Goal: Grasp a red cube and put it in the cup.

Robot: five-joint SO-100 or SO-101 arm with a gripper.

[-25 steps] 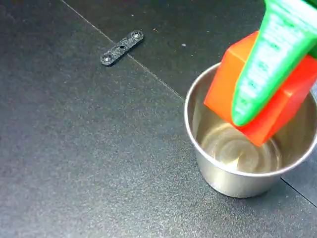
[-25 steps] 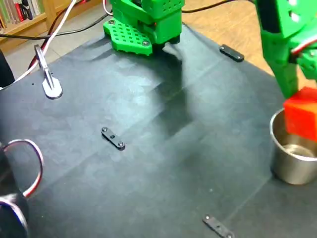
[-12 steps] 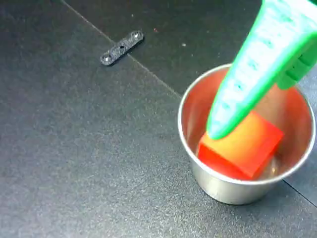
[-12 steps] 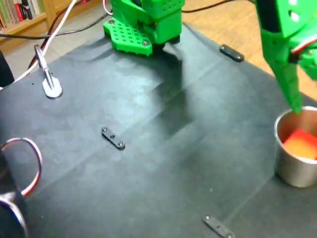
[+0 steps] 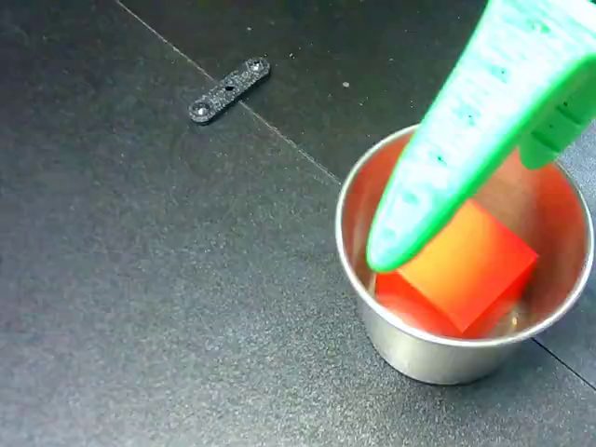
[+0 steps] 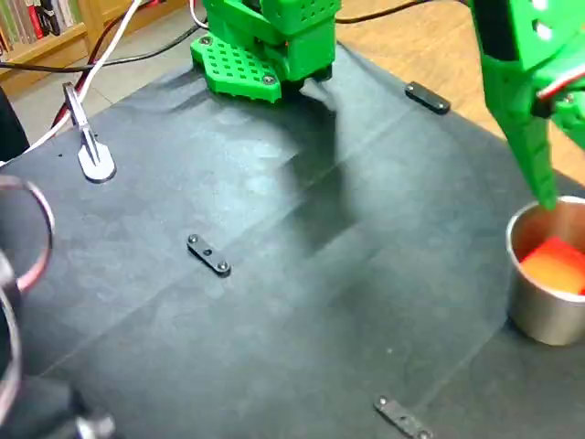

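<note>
The red cube [image 5: 463, 272] lies tilted inside the silver cup [image 5: 414, 343], touching nothing but the cup; it also shows as a red-orange patch [image 6: 551, 263] inside the cup [image 6: 535, 311] at the right edge. My green gripper [image 5: 470, 228] hovers over the cup, open. Only one long finger [image 5: 466, 121] shows clearly, its tip just above the cube's near-left corner and off the cube. In a fixed view the gripper [image 6: 559, 197] points down at the cup's far rim.
Small black metal strips lie on the dark mat [image 5: 229, 89] [image 6: 208, 254] [image 6: 402, 417] [image 6: 427, 98]. The green arm base [image 6: 265, 41] stands at the back. A metal clamp [image 6: 90, 151] and a blurred wire loop [image 6: 23, 238] sit at the left.
A second ago the gripper held the cube above the cup; it opened and the cube fell in. The finger has since shifted slightly. The wire loop at left has moved.
</note>
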